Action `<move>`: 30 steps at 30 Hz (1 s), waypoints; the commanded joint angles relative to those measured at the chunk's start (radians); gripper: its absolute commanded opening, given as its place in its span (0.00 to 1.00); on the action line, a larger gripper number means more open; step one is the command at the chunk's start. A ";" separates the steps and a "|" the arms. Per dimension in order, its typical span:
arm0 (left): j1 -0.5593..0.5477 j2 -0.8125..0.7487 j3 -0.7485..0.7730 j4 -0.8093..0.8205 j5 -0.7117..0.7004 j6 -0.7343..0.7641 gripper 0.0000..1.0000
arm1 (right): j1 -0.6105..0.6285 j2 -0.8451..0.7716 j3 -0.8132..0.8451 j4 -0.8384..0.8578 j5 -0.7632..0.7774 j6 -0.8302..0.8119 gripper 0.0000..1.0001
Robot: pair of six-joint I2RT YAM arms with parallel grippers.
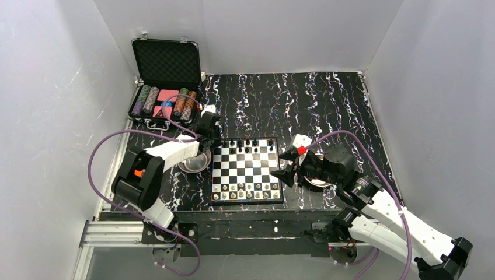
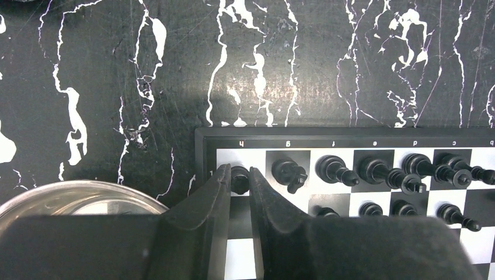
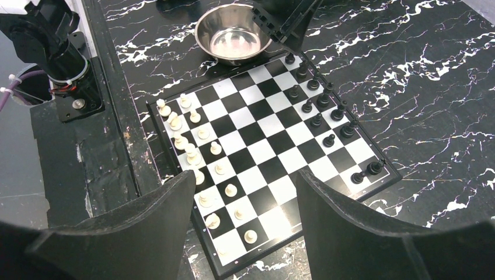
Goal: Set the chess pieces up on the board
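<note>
At the board's (image 1: 246,169) far-left corner, the left gripper (image 2: 238,175) has its fingers (image 2: 211,201) pulled in tight on one black piece (image 2: 240,179). There's a pad against each side as far as I can tell, and the piece stands upright on the corner square, just inside the thin black rim. The next black figure along that back row is close beside the right-hand finger, so it's snug there.

The rest of the black pieces (image 1: 248,143) fill the two far rows with a few gaps, and the white pieces (image 3: 192,151) sit along the two near rows. The middle rows of the board are just open squares.

The right gripper (image 3: 245,175) hangs off the board's right edge. Its fingers are spread wide with nothing between them, angled in toward the board.

A steel bowl (image 3: 233,29) sits just beside the board's left edge, right by the left gripper. A second bowl (image 1: 318,182) is off the board's right side, mostly under the right arm.

Well beyond the far-left corner, an open case (image 1: 166,64) holds poker chips (image 1: 146,99). The table (image 1: 327,105) is black marble-look with white veins, boxed in by plain white walls (image 1: 280,35).
</note>
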 commanded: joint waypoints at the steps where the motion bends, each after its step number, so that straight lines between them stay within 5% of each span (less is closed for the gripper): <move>1: 0.004 0.012 -0.004 0.021 0.006 -0.005 0.17 | 0.006 0.004 -0.003 0.016 -0.010 -0.012 0.72; 24: 0.005 -0.035 0.049 -0.032 -0.006 0.001 0.32 | 0.006 0.014 0.007 0.013 -0.021 -0.004 0.72; 30: 0.009 -0.083 0.106 -0.075 -0.009 -0.001 0.36 | 0.006 0.007 0.006 0.042 0.086 0.072 0.72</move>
